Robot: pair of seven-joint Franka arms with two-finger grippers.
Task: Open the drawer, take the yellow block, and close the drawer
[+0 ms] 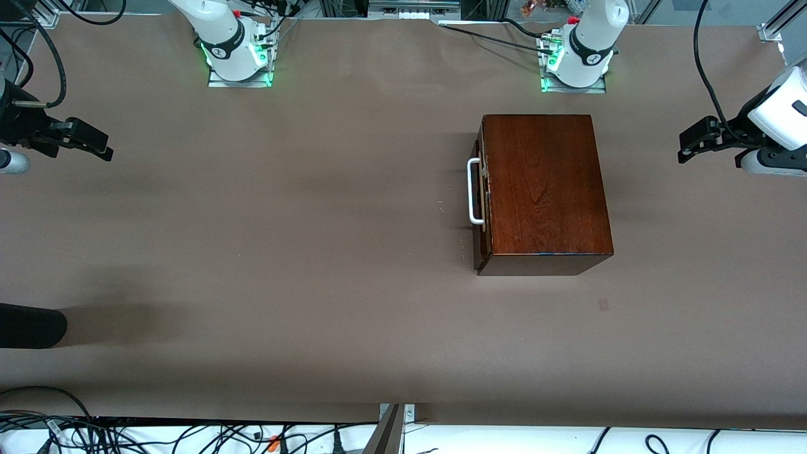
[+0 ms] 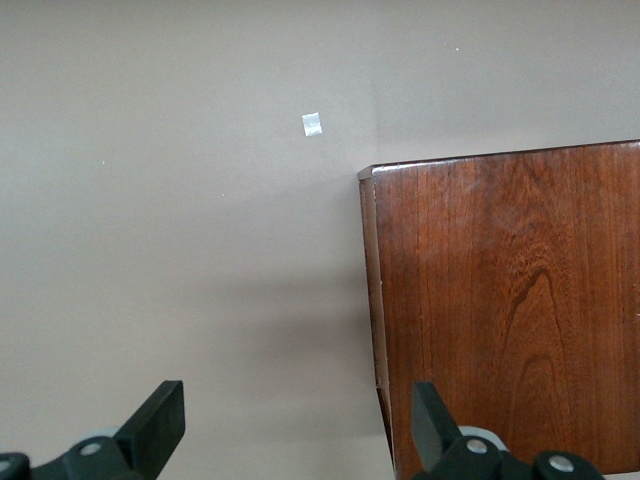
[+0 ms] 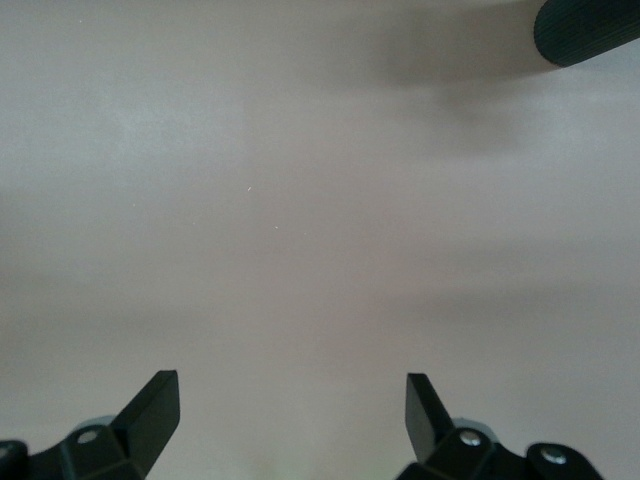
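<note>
Two grippers hang spread and empty at opposite ends of the table, and we judge that the coming move turns on which of them faces the drawer (image 1: 481,195). It sits shut in the mahogany box (image 1: 542,189), its front and white handle (image 1: 473,192) turned toward the right arm's end of the table, the bar's long axis running from the robots' bases toward the front camera. Our left gripper (image 1: 687,144) is the closer one, just off the box's closed side toward the left arm's end, so it would have to reach over or round the box. Our right gripper (image 1: 94,142) is well apart but looks straight along the pull line. We cannot see the yellow block; presumably it lies inside. The brown table (image 1: 284,252) is flat and bare between right gripper and handle, leaving ample room for the drawer to slide out.
</note>
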